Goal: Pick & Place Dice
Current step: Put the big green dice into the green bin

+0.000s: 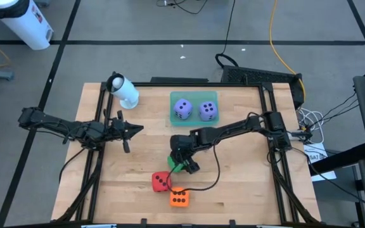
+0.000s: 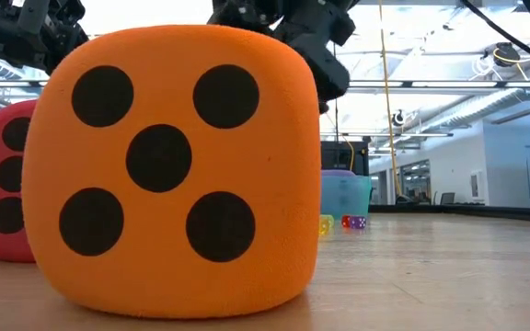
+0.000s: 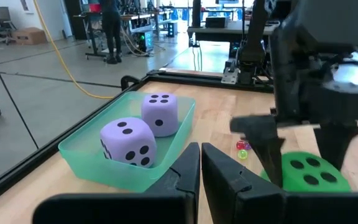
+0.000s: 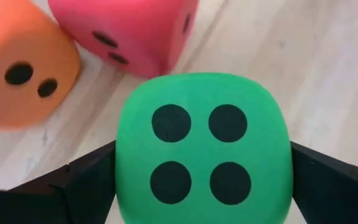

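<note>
The green die – soft-looking, likely light and squashy, best gripped across opposite flat faces – is held above the worktop between the right gripper's wide-apart jaws, already squeezed, beside the red die and orange die. The left gripper waits well apart, jaws together.

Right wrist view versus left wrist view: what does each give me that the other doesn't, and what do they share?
Only the right wrist view shows the red die and the orange die, lying just beyond the green one, and the right gripper's own fingers standing wide on either side of the green die, four pips up.

Only the left wrist view shows the two light purple dice sitting in the teal tray, some tiny dice on the table, and the shut left gripper.

Both show the green die with the right gripper around it.
</note>
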Robot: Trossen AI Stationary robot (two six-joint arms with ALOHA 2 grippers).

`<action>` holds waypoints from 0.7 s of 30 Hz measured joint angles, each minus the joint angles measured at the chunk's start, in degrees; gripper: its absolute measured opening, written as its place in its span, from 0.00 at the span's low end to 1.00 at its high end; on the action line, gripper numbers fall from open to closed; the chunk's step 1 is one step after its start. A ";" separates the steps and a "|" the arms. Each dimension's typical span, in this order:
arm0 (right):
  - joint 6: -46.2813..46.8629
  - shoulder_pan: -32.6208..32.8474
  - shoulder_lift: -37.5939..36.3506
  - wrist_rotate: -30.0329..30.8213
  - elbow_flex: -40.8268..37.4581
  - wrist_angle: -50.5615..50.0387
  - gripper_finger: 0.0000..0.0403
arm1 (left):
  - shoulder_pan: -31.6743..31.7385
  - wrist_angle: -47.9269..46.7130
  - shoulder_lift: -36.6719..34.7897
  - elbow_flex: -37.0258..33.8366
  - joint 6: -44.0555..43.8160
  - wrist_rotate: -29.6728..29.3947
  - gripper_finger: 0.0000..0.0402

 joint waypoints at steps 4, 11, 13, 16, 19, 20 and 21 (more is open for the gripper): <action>0.50 -0.76 -3.34 0.08 0.07 -0.47 0.98 | 0.00 0.00 -0.01 0.00 0.00 0.00 0.07; 0.77 -2.74 -11.59 0.23 0.11 -2.10 0.98 | -0.02 0.01 0.00 0.00 0.00 0.00 0.07; 0.59 -4.12 -14.87 0.24 0.20 -2.37 0.98 | 0.00 0.02 0.01 0.00 0.00 0.00 0.07; 0.66 -7.06 -19.70 1.84 0.22 -3.44 0.98 | 0.00 0.02 0.00 0.00 -0.10 0.00 0.07; 1.60 -11.03 -23.75 4.89 0.22 -5.22 0.98 | -0.02 0.02 -0.01 0.00 -0.13 -0.02 0.07; 2.39 -12.46 -24.58 5.98 0.23 -5.61 0.98 | 0.00 0.02 -0.01 0.00 -0.10 -0.02 0.07; 3.36 -13.77 -25.19 7.47 0.30 -6.14 0.98 | 0.00 0.02 0.01 0.00 -0.07 -0.02 0.07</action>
